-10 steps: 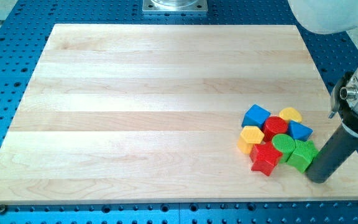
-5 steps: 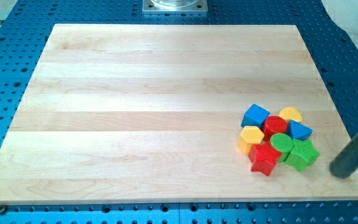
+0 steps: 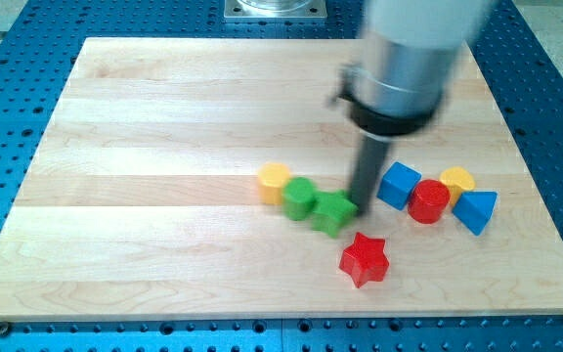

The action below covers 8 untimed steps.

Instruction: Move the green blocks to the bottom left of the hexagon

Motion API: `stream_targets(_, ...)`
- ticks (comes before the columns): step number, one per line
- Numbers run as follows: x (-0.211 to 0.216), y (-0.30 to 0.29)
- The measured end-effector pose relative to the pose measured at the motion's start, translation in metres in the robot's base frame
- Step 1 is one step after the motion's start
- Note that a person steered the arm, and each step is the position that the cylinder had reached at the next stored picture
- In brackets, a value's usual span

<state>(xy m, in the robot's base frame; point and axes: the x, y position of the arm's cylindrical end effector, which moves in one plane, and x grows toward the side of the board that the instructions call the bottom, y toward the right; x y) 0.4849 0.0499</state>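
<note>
Two green blocks lie side by side at the board's middle: a rounded one (image 3: 300, 198) and a star-like one (image 3: 333, 211). A yellow hexagon (image 3: 275, 182) sits just up-left of the rounded green block, touching it. My tip (image 3: 362, 209) stands at the right edge of the star-like green block, touching it, with the blue cube (image 3: 399, 186) close on its right.
A red star (image 3: 365, 259) lies below my tip. At the right sit a red cylinder (image 3: 429, 201), a yellow block (image 3: 456, 182) and a blue triangular block (image 3: 475, 210). The wooden board (image 3: 164, 147) ends in blue perforated table all round.
The cluster at the right has broken up. The two green blocks and the yellow hexagon have moved left to the middle. My tip went from the far right to the green block's right side.
</note>
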Motion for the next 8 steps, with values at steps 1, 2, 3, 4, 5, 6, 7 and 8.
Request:
stream_targets(1, -0.014, 0.021)
stream_targets(2, 0.017, 0.044)
stream_targets(3, 0.037, 0.004)
stream_targets(4, 0.032, -0.019)
stream_targets(5, 0.018, -0.047)
stream_targets(6, 0.005, -0.09)
stream_targets(7, 0.001, -0.087)
stream_targets(8, 0.012, -0.057)
